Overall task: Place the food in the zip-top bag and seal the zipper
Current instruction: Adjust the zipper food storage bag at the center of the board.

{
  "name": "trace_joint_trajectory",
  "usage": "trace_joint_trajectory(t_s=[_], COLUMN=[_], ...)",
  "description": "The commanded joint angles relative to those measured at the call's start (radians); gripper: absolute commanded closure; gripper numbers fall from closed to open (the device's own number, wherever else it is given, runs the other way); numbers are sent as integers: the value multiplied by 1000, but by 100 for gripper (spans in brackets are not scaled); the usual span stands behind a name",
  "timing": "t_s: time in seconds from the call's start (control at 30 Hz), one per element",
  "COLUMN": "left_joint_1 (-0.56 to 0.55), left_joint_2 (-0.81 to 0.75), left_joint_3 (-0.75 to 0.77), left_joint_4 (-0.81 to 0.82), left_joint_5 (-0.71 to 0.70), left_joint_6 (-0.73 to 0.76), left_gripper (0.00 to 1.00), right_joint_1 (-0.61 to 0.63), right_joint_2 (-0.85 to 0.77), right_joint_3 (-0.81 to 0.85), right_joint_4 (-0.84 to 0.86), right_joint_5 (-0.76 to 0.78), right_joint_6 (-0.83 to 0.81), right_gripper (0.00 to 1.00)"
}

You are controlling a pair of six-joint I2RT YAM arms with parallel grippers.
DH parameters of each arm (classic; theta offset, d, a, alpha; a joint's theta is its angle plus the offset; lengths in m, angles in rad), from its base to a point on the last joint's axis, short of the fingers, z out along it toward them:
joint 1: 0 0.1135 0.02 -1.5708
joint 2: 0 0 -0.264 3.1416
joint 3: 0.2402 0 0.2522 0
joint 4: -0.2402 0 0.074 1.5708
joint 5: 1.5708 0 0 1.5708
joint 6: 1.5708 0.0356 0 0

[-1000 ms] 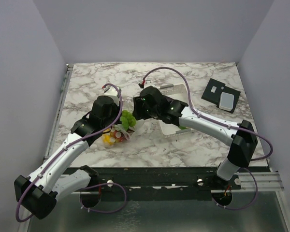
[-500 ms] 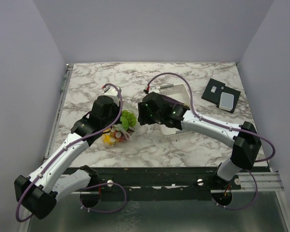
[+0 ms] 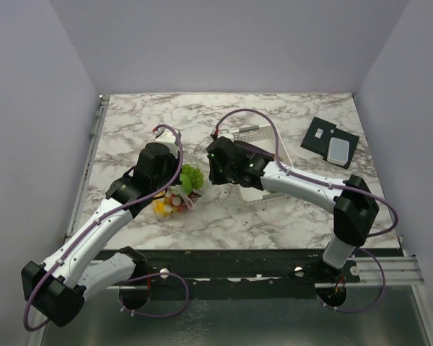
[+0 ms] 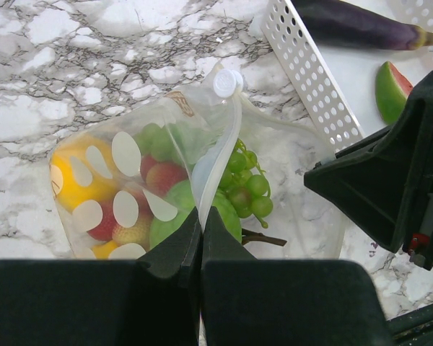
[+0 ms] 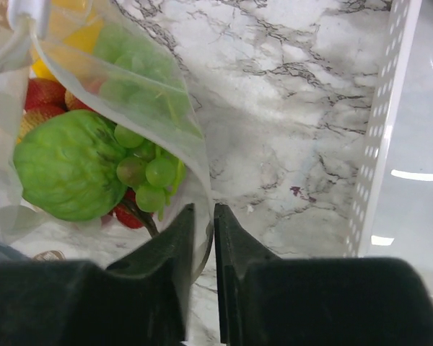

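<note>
The zip-top bag [image 4: 130, 180] lies on the marble between the arms, holding food: yellow pieces [image 4: 68, 180], red berries, a green fruit [image 5: 68, 166] and grapes [image 4: 245, 184]. My left gripper [image 4: 200, 213] is shut on the zipper [image 4: 216, 158], just below its white slider [image 4: 227, 81]. My right gripper [image 5: 203, 209] is at the bag's other rim. Its jaws stand narrowly apart with the clear film between them. An eggplant [image 4: 361, 25] and a watermelon slice [image 4: 391, 90] lie in the white basket [image 4: 307, 65]. From above, the bag [image 3: 179, 196] lies between the two wrists.
The white perforated basket [image 3: 263, 137] stands just right of the bag, under the right forearm. A black device with a pale pad [image 3: 330, 143] lies at the back right. Grey walls close in both sides.
My right gripper has moved down to the bag's rim and narrowed its jaws around the film. The left gripper and the bag have not moved.
</note>
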State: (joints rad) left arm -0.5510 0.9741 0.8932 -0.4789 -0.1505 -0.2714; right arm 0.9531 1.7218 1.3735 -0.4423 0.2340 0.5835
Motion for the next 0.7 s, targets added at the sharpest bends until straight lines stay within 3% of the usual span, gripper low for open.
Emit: trace_joint_trajectory(t_s=[0.0, 0.07, 0.67], left_joint_1=[-1, 0, -1], left_joint_2=[-8, -11, -124], left_joint_3=[-4, -4, 29], left_joint_4=[9, 9, 14], left_joint_5=[-17, -17, -64], left_joint_6=[3, 2, -25], left_gripper=[100, 100, 100], right_joint_1=[-10, -10, -10], right_joint_2=[7, -8, -178], right_joint_3=[48, 65, 230], right_joint_4=[6, -1, -138], right_joint_5=[-15, -17, -1], right_joint_6=[-3, -17, -149], right_gripper=[89, 99, 99])
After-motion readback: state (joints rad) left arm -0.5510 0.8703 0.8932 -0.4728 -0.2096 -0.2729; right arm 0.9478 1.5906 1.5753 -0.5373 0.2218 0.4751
